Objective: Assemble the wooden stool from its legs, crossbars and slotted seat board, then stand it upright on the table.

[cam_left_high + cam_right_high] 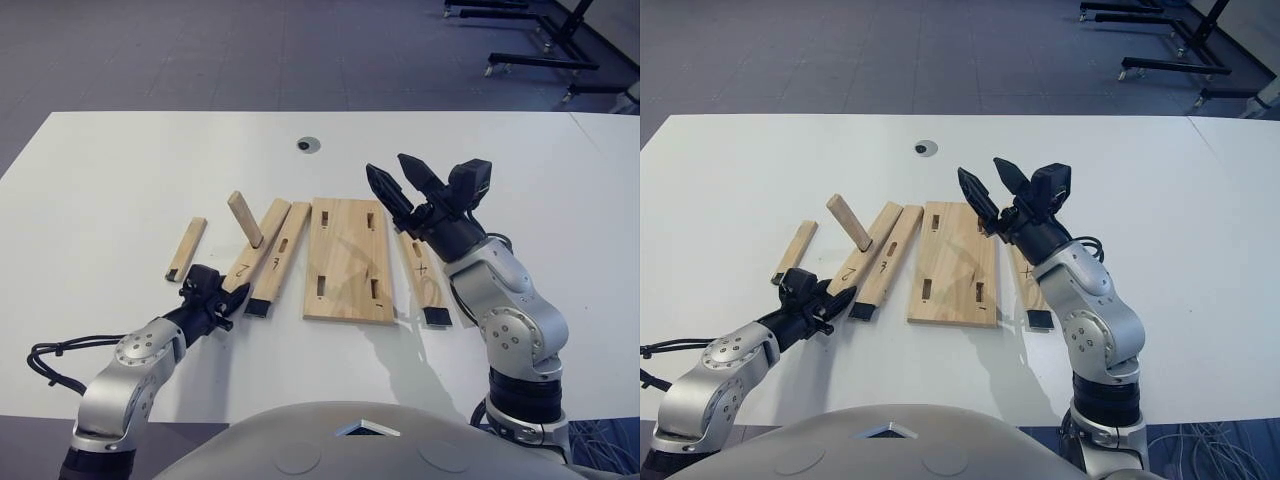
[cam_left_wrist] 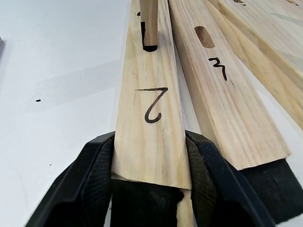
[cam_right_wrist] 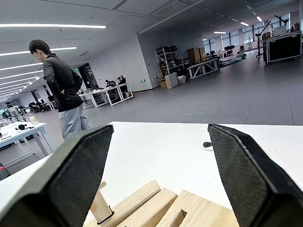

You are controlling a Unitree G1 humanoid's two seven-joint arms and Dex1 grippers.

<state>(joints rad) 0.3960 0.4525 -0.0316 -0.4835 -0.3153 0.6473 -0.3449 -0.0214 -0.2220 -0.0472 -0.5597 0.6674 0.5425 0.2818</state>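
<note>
Left claw (image 2: pixel 150 161) squeezing near end of leg 2 (image 2: pixel 150 94). Right claw (image 1: pixel 388 165) wide apart above seat board (image 1: pixel 345 260), middle of table (image 1: pixel 120 180). Wood looks light, stiff, bit slippery; grip narrow sides.

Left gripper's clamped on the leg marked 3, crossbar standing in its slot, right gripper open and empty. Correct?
No: the left gripper holds the leg marked 2, not 3, as the left wrist view shows. The crossbar in its slot and the open, empty right gripper are right.

bare pale wood leg (image 2: pixel 149 113), matt white table (image 1: pixel 120 170)
</note>
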